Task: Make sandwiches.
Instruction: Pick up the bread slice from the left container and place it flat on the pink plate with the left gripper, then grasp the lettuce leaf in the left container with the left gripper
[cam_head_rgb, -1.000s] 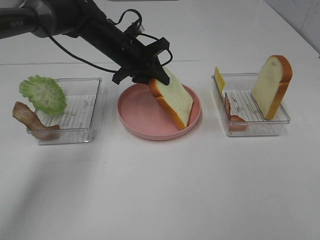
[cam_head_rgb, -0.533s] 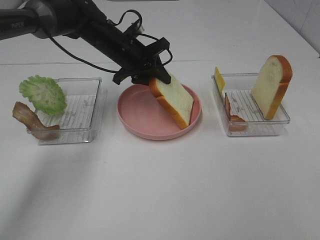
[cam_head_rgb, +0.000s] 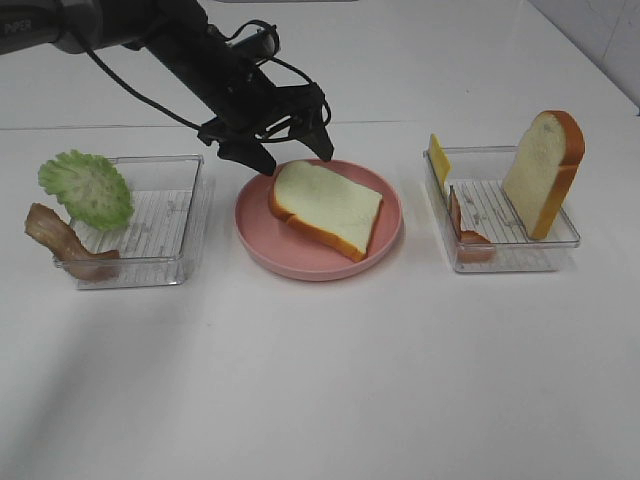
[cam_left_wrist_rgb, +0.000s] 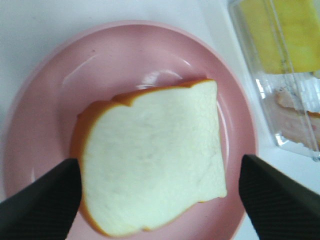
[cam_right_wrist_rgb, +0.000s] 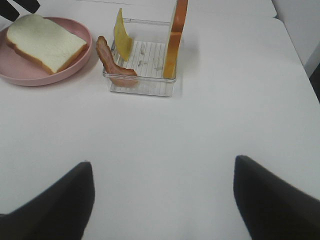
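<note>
Left wrist view: bread slice (cam_left_wrist_rgb: 152, 160) lies flat on plate (cam_left_wrist_rgb: 45, 100) beneath the wide-open left gripper (cam_left_wrist_rgb: 160, 197).

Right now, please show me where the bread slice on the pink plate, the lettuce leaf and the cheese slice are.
bread slice (cam_head_rgb: 325, 207), exterior high view, middle of its white face.
lettuce leaf (cam_head_rgb: 87, 188), exterior high view, centre of the leaf.
cheese slice (cam_right_wrist_rgb: 122, 36), right wrist view, middle of its yellow face.
</note>
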